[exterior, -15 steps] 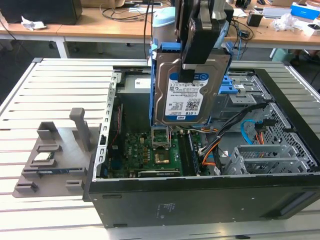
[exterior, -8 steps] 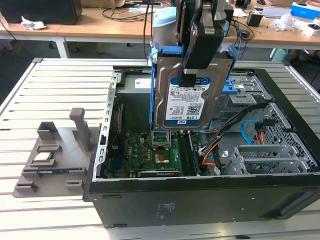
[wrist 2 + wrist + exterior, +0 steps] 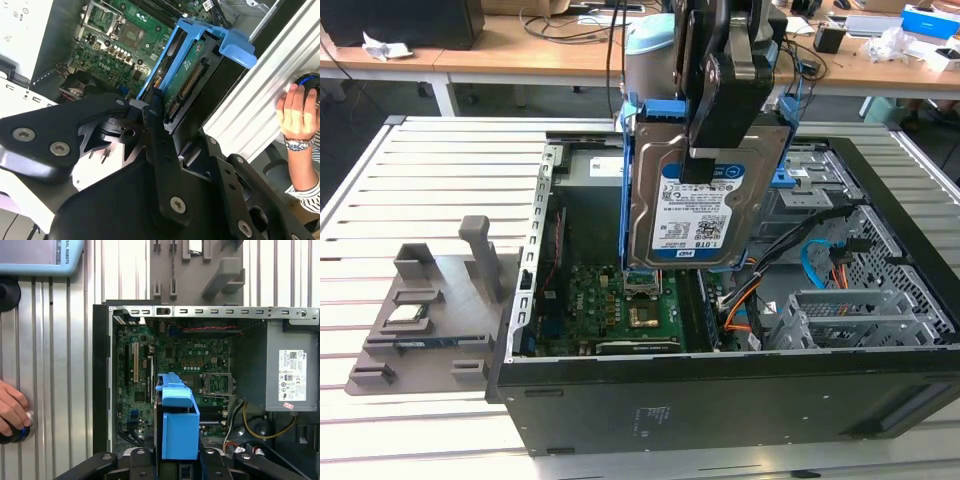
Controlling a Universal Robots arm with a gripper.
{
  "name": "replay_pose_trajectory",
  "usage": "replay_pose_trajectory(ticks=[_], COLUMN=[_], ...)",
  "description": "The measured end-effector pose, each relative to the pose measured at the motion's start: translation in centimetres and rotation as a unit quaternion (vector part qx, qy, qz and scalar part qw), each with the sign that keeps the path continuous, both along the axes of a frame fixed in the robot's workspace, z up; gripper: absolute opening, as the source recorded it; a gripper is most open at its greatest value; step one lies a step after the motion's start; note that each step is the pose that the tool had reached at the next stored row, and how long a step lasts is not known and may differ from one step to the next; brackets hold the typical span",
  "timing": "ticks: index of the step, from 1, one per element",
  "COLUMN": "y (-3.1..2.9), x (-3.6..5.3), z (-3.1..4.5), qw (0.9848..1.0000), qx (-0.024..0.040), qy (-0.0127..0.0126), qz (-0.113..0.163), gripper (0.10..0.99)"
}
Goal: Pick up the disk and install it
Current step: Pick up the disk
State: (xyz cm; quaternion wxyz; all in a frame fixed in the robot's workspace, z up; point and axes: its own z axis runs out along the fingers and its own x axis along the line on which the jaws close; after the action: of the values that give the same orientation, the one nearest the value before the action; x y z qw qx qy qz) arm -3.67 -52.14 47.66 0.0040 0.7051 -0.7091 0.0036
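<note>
The disk [image 3: 670, 215] is a silver hard drive with a white-and-blue label in a blue plastic carrier. It hangs upright, label toward the camera, above the middle of the open computer case [image 3: 720, 390]. My gripper [image 3: 705, 150] is shut on it from above, black fingers clamping its two flat faces. In the second wrist view the disk [image 3: 185, 75] runs away from the gripper [image 3: 150, 117], connector edge showing, with the motherboard [image 3: 115, 40] beyond it. The first wrist view looks down the disk's blue carrier [image 3: 177, 425] into the case, gripper [image 3: 177, 462] on either side.
A grey metal drive cage [image 3: 850, 320] and cables fill the case on the exterior view's right. A grey fixture [image 3: 430, 310] with a small silver chip [image 3: 405, 317] lies on the slatted table at the left. A person's hand [image 3: 295, 112] rests on a knob on the table.
</note>
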Motion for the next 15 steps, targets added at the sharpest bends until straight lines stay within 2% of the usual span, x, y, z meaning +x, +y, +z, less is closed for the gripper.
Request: replay_pose_trajectory(ticks=[7,10,15], y=[-1.04,-1.82,-2.59], x=[0.0,0.0,0.0], z=[-0.01,-0.01,-0.02], qw=[1.0,1.0,1.0], qx=[0.0,0.0,0.0], qy=[0.0,0.0,0.0], qz=[0.0,0.0,0.0], gripper=[0.361,0.361,0.361])
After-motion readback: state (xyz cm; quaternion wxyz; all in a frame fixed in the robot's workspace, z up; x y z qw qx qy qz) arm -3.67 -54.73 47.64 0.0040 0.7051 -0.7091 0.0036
